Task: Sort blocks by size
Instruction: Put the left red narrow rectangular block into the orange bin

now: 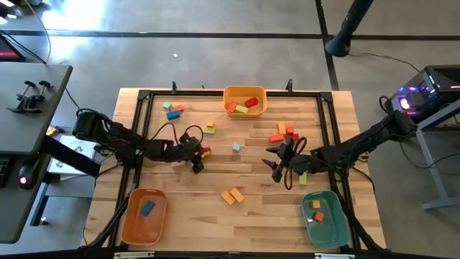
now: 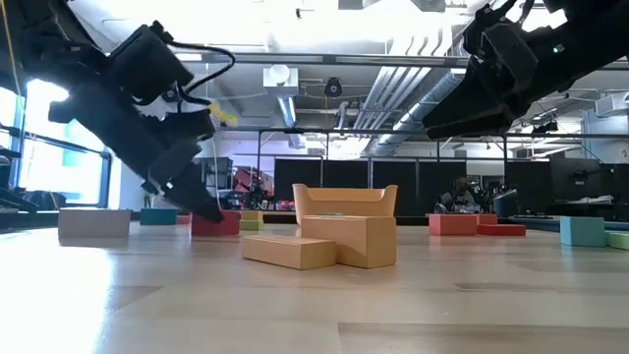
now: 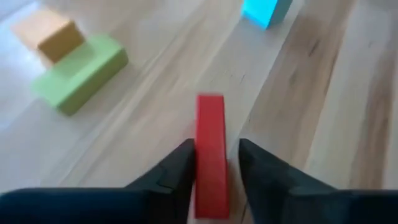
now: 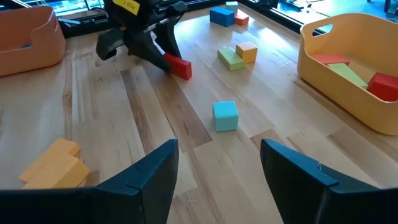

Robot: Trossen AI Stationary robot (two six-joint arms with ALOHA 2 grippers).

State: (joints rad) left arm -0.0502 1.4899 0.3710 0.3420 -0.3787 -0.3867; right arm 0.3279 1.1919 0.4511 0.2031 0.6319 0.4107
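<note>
Red wooden bar block [image 3: 210, 155] lies on the wooden bench [image 1: 251, 173] left of centre, the left gripper [image 3: 214, 163] fingers straddling it, grasp not confirmed. Right gripper [image 4: 217, 163] hovers right of centre, fingers released, holding nothing.

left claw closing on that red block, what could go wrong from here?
1. The left claw straddles only one end of the red block, so it may pivot or slip when lifted.
2. The green block and orange block lie close by; a swing could knock them.
</note>
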